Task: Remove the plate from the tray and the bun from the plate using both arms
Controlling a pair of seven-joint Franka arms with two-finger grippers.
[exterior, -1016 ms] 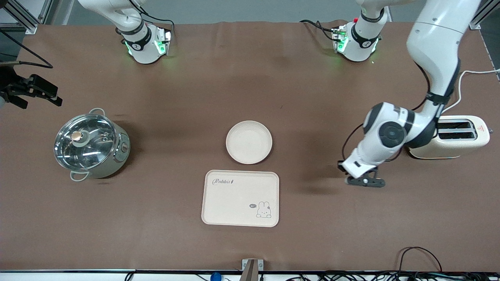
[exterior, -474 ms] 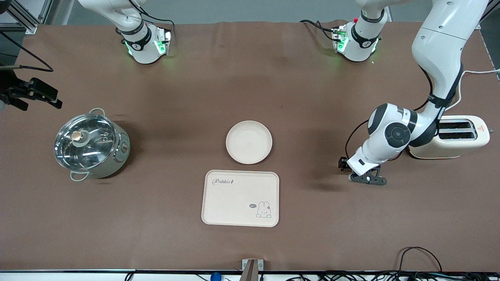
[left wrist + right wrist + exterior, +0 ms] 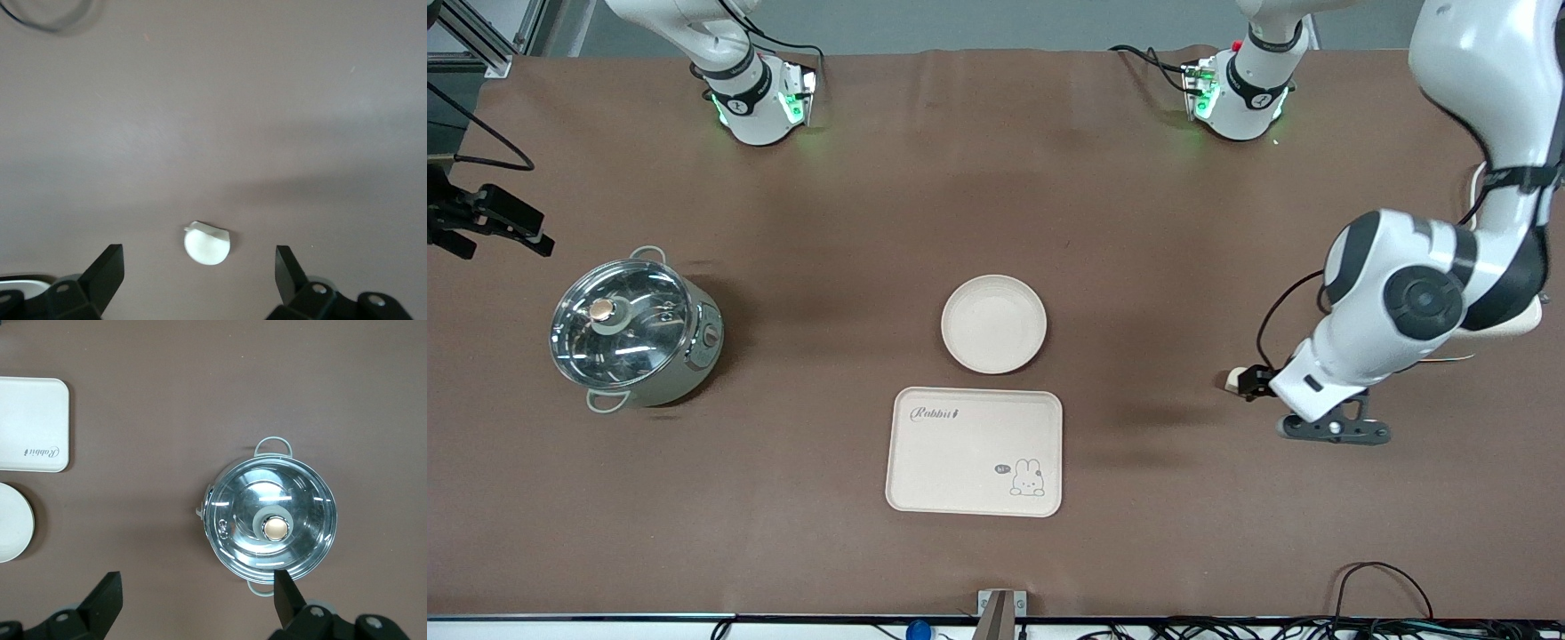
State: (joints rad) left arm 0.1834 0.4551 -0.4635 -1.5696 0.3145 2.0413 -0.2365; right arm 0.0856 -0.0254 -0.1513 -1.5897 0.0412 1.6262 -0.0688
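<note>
Left gripper [image 3: 199, 273] hovers over the bun [image 3: 207, 244] near my table's left-arm edge — fingers spread wide, nothing held. Right gripper [image 3: 197, 600] waits above the pot [image 3: 270, 523], also wide. Plate [image 3: 993, 323] sits mid-table — tray [image 3: 974, 451] just beside.

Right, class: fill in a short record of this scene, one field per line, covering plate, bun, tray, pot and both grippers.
plate: on the table, empty, beside the tray and farther from the camera
bun: on the table, toward the left arm's end
tray: empty
pot: lidded, toward the right arm's end
left gripper: fingers open, over the bun
right gripper: open, waits above the pot
</note>
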